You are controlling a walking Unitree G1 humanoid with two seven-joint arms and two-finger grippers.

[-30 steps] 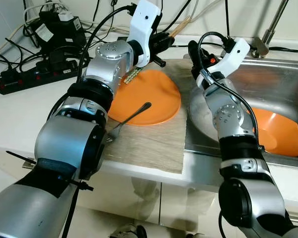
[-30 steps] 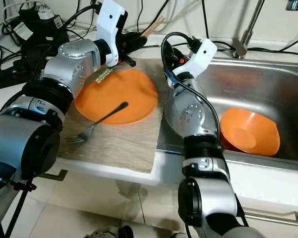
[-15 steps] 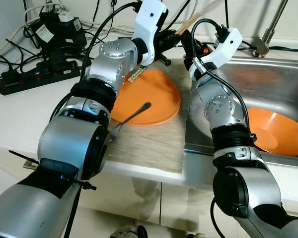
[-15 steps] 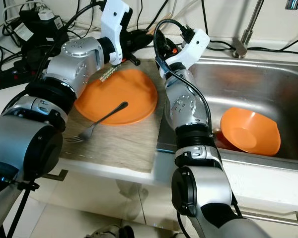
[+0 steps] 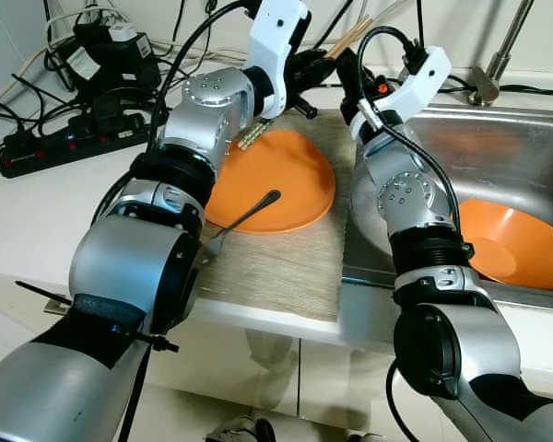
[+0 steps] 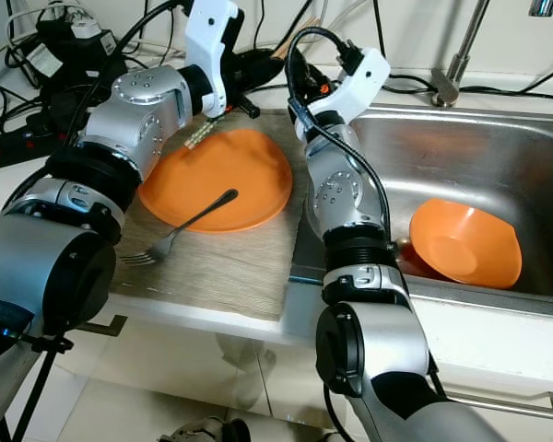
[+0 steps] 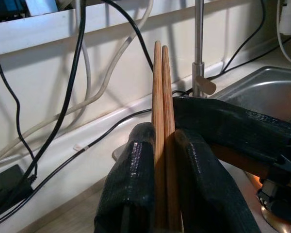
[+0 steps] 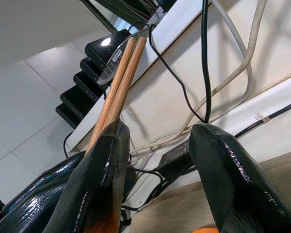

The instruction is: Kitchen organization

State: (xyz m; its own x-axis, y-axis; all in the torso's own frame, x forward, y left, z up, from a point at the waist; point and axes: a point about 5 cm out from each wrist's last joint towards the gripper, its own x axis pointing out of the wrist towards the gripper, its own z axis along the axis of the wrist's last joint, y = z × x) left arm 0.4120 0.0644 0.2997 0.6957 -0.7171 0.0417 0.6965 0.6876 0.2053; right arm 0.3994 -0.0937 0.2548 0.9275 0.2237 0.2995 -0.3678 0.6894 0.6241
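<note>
Left gripper: fingers pressed together on a pair of long tan wooden chopsticks, held part-way along their length with the free ends projecting well beyond the fingertips. Grip appears secure in the left wrist view.

Right gripper: fingers spread apart, nothing between them. It sits just beside the left gripper, and its wrist view shows the chopsticks running close past one finger without lying in the gap.

Below and nearer the camera than the left gripper lies a flat round orange plastic plate on a grey woven table mat; a dark-handled metal fork rests with its handle on the plate and its tines on the mat. Beyond the right gripper, a steel sink basin contains an orange bowl. A black power strip lies well apart on the far side of the left arm.

Assessment: the step in hand appears to be carrying or passing the chopsticks between grippers. If a handover, the right fingers must straddle the sticks before the left releases.
</note>
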